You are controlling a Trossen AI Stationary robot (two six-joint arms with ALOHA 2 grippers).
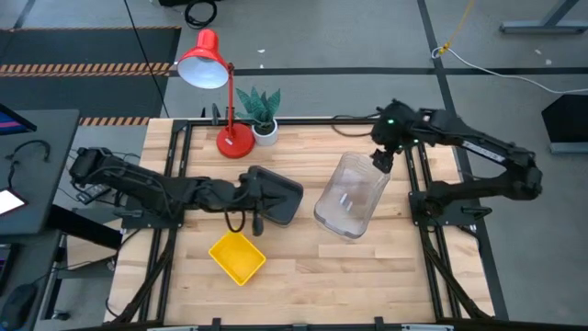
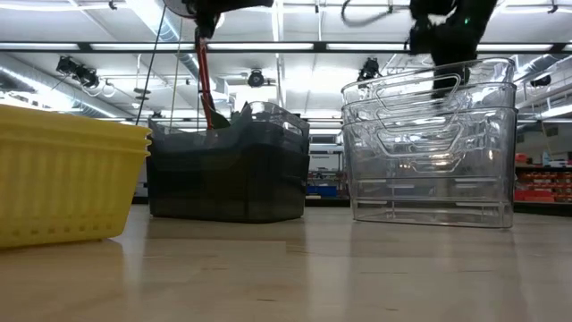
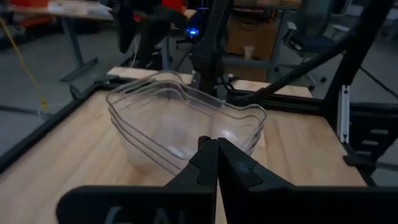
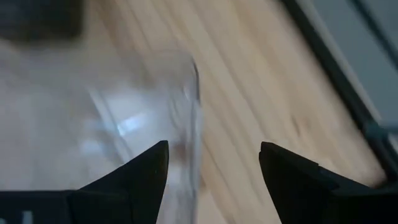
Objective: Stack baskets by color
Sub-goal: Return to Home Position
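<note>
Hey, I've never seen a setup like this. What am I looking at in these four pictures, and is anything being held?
It is a robot with two dark arms working at a wooden table. One picture looks straight down on it, one looks level across the tabletop, and the other two come from cameras on each arm's wrist. On the table are three nested stacks: yellow baskets, dark grey baskets and clear baskets. A red lamp and a small potted plant stand at one edge. The left end effector is shut by the dark grey stack and holds nothing. The right end effector is open above one end of the clear stack, also empty.
</note>
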